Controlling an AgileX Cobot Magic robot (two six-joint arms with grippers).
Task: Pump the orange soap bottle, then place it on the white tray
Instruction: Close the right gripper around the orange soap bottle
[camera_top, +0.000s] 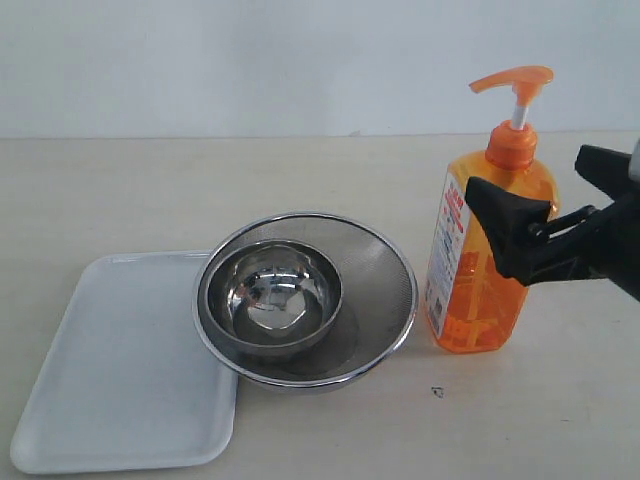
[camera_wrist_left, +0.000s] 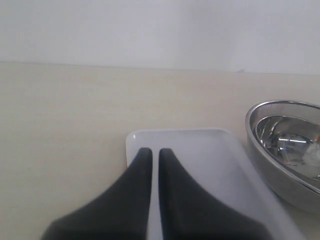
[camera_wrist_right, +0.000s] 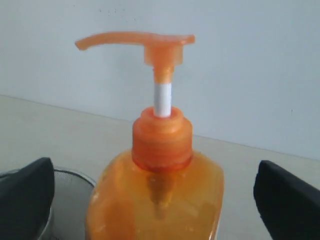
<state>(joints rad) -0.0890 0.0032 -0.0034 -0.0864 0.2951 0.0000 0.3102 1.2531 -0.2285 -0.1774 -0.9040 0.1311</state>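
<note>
The orange soap bottle (camera_top: 472, 300) stands upright on the table at the right, its pump head (camera_top: 515, 80) raised on the white stem. My right gripper (camera_top: 530, 185) is open, with one black finger on each side of the bottle's upper body. In the right wrist view the bottle (camera_wrist_right: 162, 145) fills the middle, and both fingers (camera_wrist_right: 27, 195) stand apart from its sides. The white tray (camera_top: 120, 380) lies flat at the front left. My left gripper (camera_wrist_left: 151, 152) is shut and empty short of the tray (camera_wrist_left: 205, 150); it is outside the exterior view.
A round steel mesh strainer (camera_top: 380, 270) holding a steel bowl (camera_top: 270, 290) sits between tray and bottle, overlapping the tray's right edge. The strainer (camera_wrist_left: 265, 155) also shows in the left wrist view. A pale wall runs behind the table.
</note>
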